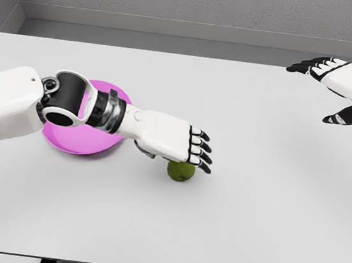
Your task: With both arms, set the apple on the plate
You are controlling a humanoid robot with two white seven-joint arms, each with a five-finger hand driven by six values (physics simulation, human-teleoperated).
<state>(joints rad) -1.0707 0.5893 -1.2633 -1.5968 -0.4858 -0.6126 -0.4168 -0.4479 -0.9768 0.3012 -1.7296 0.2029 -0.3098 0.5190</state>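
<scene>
Apple [181,171] not yet on plate [113,92]; it sits on the white table [250,211], directly under the fingertips of the left hand [172,139]; plate lies behind that hand's wrist, back along the forearm, partly hidden by the arm, with nothing visible on the part that shows. Left hand is palm-down above the fruit, fingers extended and close together, not wrapped round anything; contact between fingertips and apple cannot be confirmed from this view. Right hand [343,81] is well apart from the apple, raised at the far side, fingers and thumb spread wide, holding nothing. Judgement: task at the approach stage; no grasp made, no lift, no transfer; remaining work is closing on the apple, carrying it back past the left wrist to the plate, and releasing; right hand's share has not begun.
</scene>
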